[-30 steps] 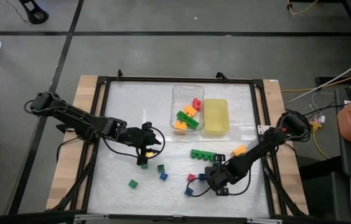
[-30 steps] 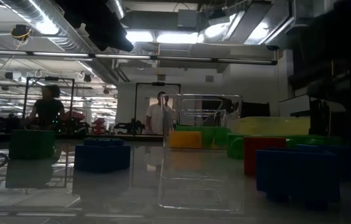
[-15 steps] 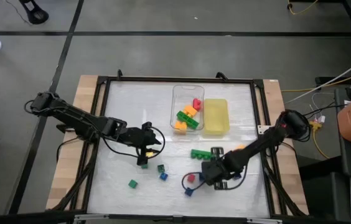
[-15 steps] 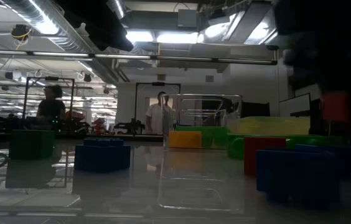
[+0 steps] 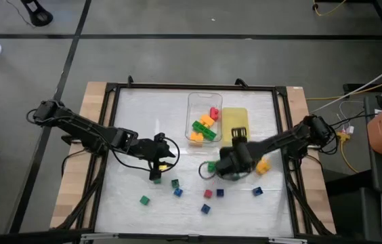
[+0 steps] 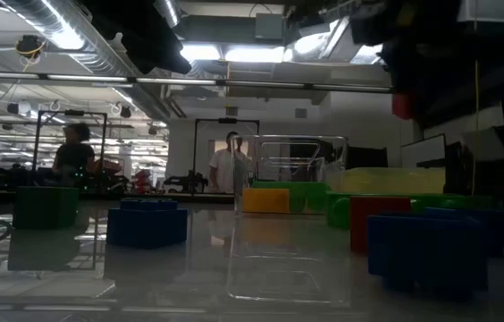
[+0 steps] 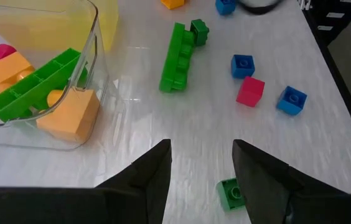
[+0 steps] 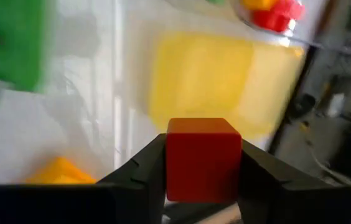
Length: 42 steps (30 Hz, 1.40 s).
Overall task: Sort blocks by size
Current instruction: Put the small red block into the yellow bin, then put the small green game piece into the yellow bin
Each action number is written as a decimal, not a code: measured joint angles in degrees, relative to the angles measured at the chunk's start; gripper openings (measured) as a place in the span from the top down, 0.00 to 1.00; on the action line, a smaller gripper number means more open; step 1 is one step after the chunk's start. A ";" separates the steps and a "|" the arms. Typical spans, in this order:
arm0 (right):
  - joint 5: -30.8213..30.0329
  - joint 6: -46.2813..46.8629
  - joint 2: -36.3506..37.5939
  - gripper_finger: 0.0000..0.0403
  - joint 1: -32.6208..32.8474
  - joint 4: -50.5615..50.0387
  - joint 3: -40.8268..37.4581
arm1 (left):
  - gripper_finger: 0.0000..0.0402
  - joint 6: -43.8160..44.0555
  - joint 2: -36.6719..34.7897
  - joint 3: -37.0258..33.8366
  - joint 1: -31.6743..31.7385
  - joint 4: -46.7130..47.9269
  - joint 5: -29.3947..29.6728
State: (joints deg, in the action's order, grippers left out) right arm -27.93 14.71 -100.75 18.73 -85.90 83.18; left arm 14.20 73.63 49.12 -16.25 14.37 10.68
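Gripping a small red cube (image 8: 203, 158) between its two fingers, the R gripper (image 5: 237, 139) sits near table centre, just in front of the yellow tray (image 5: 235, 116); jaws closed onto the cube's sides, cube clear of the table in the R wrist view, w/ the yellow tray blurred beyond it. L gripper (image 5: 158, 161) hangs over the L-centre of the table (image 5: 137, 112), jaws parted & holding nothing; L wrist view shows a gap between the fingers (image 7: 144, 177) and a small green brick (image 7: 230, 191) on the table just beside one finger. Clear tray (image 5: 192, 102), touching the yellow tray's L side, holds a long green studded bar (image 7: 31, 84), orange blocks (image 7: 70, 115) & a red piece (image 5: 213, 113). Loose on the table: second long green bar (image 7: 177, 57) w/ a small green block (image 7: 199, 30) at its far end, partly under the R arm in the high view; an orange block (image 5: 263, 165) beside the R arm; blue cube (image 5: 257, 191) nr the R edge. Front row: red cube (image 5: 208, 194) and blue cube (image 5: 220, 193) side by side, another blue cube (image 5: 205, 209) nearer the front edge, a green (image 5: 175, 182) and a blue (image 5: 178, 192) small brick close together, a lone green cube (image 5: 144, 200) front L. Low view: blocks loom large in foreground; two people (image 6: 71, 154) stand far back in the room.
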 joint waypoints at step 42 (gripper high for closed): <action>25.05 6.34 15.50 0.42 1.32 23.96 -22.70 | 0.61 -2.80 0.00 0.00 0.00 0.13 0.00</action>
State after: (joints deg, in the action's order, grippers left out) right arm -2.87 21.06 -85.25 20.05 -61.94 60.48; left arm 11.40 73.63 49.12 -16.25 14.50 10.68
